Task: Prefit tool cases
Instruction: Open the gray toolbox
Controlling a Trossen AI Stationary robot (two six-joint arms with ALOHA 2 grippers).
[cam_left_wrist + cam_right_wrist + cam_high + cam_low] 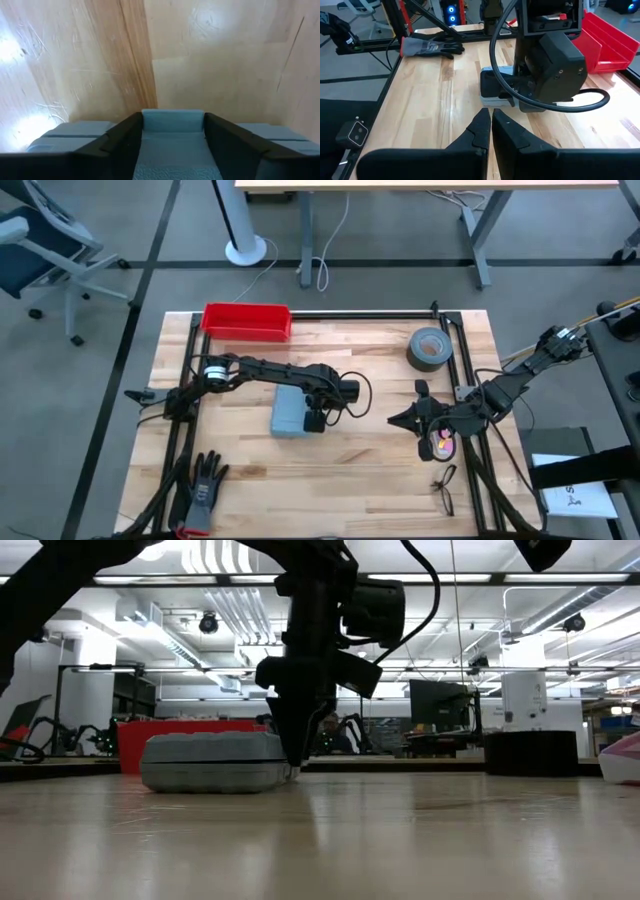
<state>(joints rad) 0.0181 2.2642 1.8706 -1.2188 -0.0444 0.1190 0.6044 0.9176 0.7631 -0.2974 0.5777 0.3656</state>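
Note:
The grey-blue tool case (287,412) lies closed and flat on the wooden table near its middle; the low view shows the case (210,762) resting on its underside. My left gripper (316,418) stands at the case's right side, pointing down, part open around the case's raised tab. In the left wrist view its two dark fingers flank a raised middle tab of the case (172,122). My right gripper (400,420) hovers to the right of the case, apart from it, with its fingers shut (490,125) on nothing. My left gripper has the raised middle tab (172,145) on the tool case's right edge between its two fingers (125,137), one on each side of it. The fingers come from above, pointing down (295,755). The case stays flat on the table.
A red bin (247,320) sits at the far edge. A roll of grey tape (430,348) lies far right, a black glove (203,485) near left, glasses (445,488) near right, and a pink object (443,445) under the right arm. Black frame rails (455,350) border the table.

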